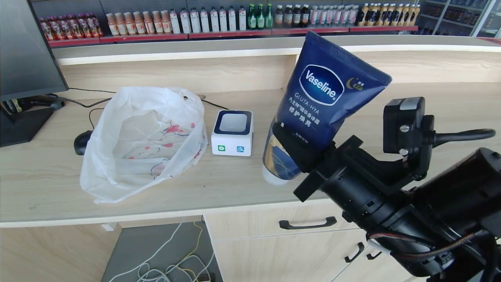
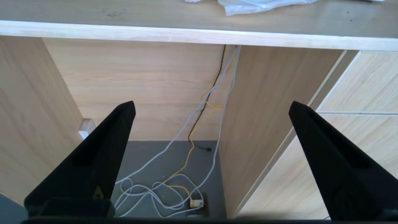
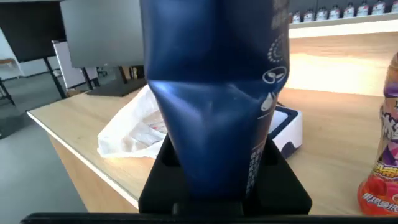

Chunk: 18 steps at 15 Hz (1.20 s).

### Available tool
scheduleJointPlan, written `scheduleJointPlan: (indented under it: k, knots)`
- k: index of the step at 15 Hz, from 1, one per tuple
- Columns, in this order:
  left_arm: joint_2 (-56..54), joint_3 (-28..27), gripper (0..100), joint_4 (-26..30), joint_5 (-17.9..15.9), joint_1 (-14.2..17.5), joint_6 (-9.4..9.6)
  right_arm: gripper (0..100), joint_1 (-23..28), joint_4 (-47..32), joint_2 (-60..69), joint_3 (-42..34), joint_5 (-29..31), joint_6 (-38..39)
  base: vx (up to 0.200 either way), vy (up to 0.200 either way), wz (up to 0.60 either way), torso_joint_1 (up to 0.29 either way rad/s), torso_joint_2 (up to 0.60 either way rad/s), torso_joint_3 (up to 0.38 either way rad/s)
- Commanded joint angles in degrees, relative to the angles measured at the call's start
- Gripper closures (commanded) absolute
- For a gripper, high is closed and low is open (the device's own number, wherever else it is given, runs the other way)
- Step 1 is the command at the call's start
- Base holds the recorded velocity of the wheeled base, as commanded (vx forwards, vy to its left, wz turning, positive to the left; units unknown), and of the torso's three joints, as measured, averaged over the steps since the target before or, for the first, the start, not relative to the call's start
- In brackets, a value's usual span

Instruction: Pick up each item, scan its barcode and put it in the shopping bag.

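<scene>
My right gripper [image 1: 299,150] is shut on a dark blue lotion tube [image 1: 321,102], held cap down above the counter's front edge, to the right of the white barcode scanner box [image 1: 232,132]. The tube [image 3: 217,93] stands close before the right wrist camera, clamped low between the black jaws, with the scanner [image 3: 287,127] behind it. A white plastic shopping bag [image 1: 143,137] lies open on the counter left of the scanner; the bag [image 3: 134,134] also shows behind the tube. My left gripper [image 2: 208,165] hangs open above the level of the counter, facing the cable gap under the desk.
A black mouse [image 1: 82,141] and a monitor base [image 1: 23,125] sit at the counter's left. A pink-labelled bottle [image 3: 382,168] stands on the counter near the tube. Drawers with black handles [image 1: 307,224] are below. Loose cables [image 2: 168,186] lie on the floor.
</scene>
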<state>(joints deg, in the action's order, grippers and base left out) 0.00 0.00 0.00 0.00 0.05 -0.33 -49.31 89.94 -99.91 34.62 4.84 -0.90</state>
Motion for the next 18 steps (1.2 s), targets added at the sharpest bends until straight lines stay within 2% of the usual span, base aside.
scheduleJointPlan:
  k: [1,2,5,12,18]
  knots:
    - [0.00,0.00,0,0.00,0.00,0.04,-0.02,100,5.89,0.06,-0.02,-1.57,-0.01,2.75,0.000,0.000,0.00,0.000,0.00,0.000]
    - [0.00,0.00,0,0.09,0.00,0.04,0.07,100,6.77,0.06,-0.37,-1.49,-0.01,4.33,0.000,0.000,0.00,0.000,0.00,0.000]
    - [0.00,0.00,0,0.00,0.00,0.04,0.07,100,7.39,0.06,-3.62,7.21,0.35,4.07,0.000,0.000,0.00,0.000,0.00,0.000]
    - [0.00,0.00,0,0.00,0.00,0.04,0.07,100,8.35,0.06,-0.28,4.84,0.26,4.68,0.000,0.000,0.00,0.000,0.00,0.000]
    - [0.00,0.00,0,0.09,0.00,0.04,-0.02,100,8.88,0.06,2.09,2.12,0.35,4.59,0.000,0.200,0.00,-0.002,0.00,0.003]
